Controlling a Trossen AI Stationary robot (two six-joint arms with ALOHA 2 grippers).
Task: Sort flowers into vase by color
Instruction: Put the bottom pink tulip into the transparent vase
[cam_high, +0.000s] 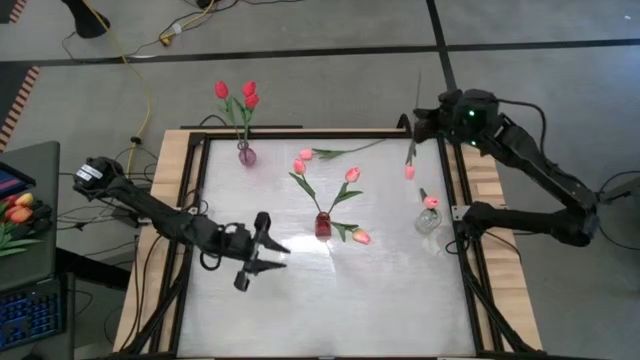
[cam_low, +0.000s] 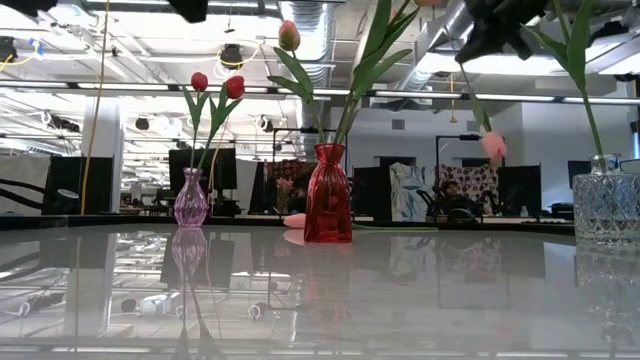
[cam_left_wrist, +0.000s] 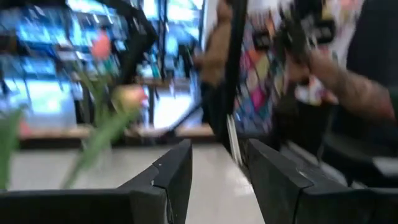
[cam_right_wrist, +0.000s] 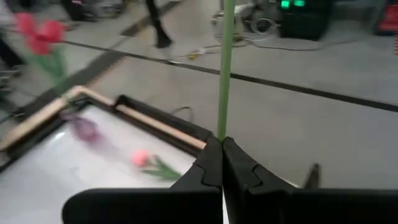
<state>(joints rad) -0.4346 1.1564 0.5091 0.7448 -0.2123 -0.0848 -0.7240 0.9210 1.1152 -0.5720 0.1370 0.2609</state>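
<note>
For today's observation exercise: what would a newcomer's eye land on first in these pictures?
Probably the red vase mid-table, with tulips fanning out of it. Next, the right claw, shut on a green stem and holding a pink tulip head-down over the table's far right, near the clear vase.

Three red tulips (cam_high: 238, 95) stand upright in the purple vase (cam_high: 246, 155). Three pink tulips (cam_high: 322, 175) fan from the red vase (cam_high: 323, 225); another (cam_high: 340, 151) lies flat behind it. One pink tulip (cam_high: 430, 201) sits in the clear vase (cam_high: 427, 221). One pink tulip (cam_high: 410, 170) hangs head-down, its stem pinched in the right gripper (cam_high: 418, 118).
</note>
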